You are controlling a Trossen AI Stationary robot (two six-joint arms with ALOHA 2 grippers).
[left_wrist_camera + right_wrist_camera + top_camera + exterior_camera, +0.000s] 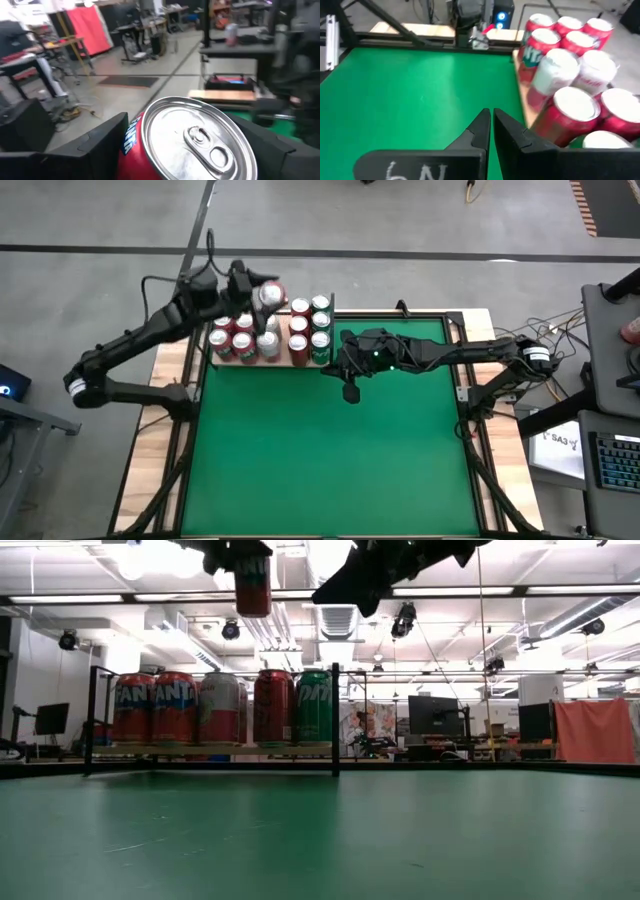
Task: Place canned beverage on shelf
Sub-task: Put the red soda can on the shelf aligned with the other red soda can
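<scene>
High view is showing the left pincer (268, 296) gripping a red aluminium beverage can (270, 295), fingers spread wide around its body, hanging above the pale wood shelf with black rods (300, 363) at the green felt bench's (330, 450) eleven o'clock. Red, white and green cans (320, 340) are crowding that shelf. At its three o'clock, the right pincer (350, 392) is hovering fully closed, holding nothing.

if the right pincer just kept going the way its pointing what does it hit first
Most likely nothing soon: the shut right pincer points along the bare green felt, with the cans on the shelf off to one side. The table's far edge would come first, though depth is hard to judge.
</scene>
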